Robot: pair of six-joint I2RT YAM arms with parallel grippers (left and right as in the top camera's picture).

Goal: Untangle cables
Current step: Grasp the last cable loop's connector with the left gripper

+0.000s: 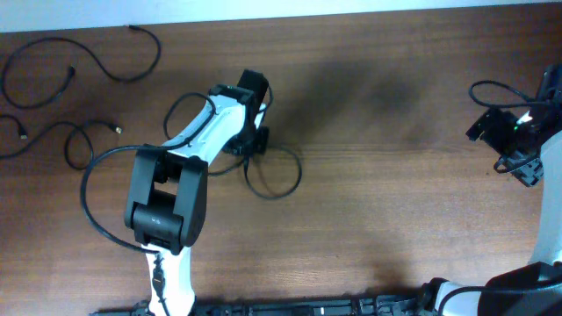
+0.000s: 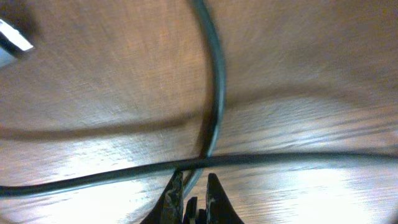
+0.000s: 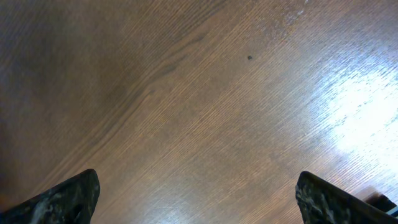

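One thin black cable (image 1: pixel 299 171) lies in a loose loop on the wooden table (image 1: pixel 395 219) near the middle. My left gripper (image 1: pixel 248 145) is down at that loop's left edge. In the left wrist view its fingers (image 2: pixel 194 185) are closed to a narrow gap on a strand of this cable (image 2: pixel 219 74), just where a second strand (image 2: pixel 298 158) crosses. Two more cables (image 1: pixel 156 48) (image 1: pixel 68 149) lie as separate curves at the far left. My right gripper (image 1: pixel 520 164) is open and empty (image 3: pixel 198 193) above bare wood at the right edge.
A pale metallic plug end (image 2: pixel 13 40) shows at the top left of the left wrist view. The left arm's own thicker black wire (image 1: pixel 88 193) curves beside its base. The table's back edge (image 1: pixel 351 10) runs along the top.
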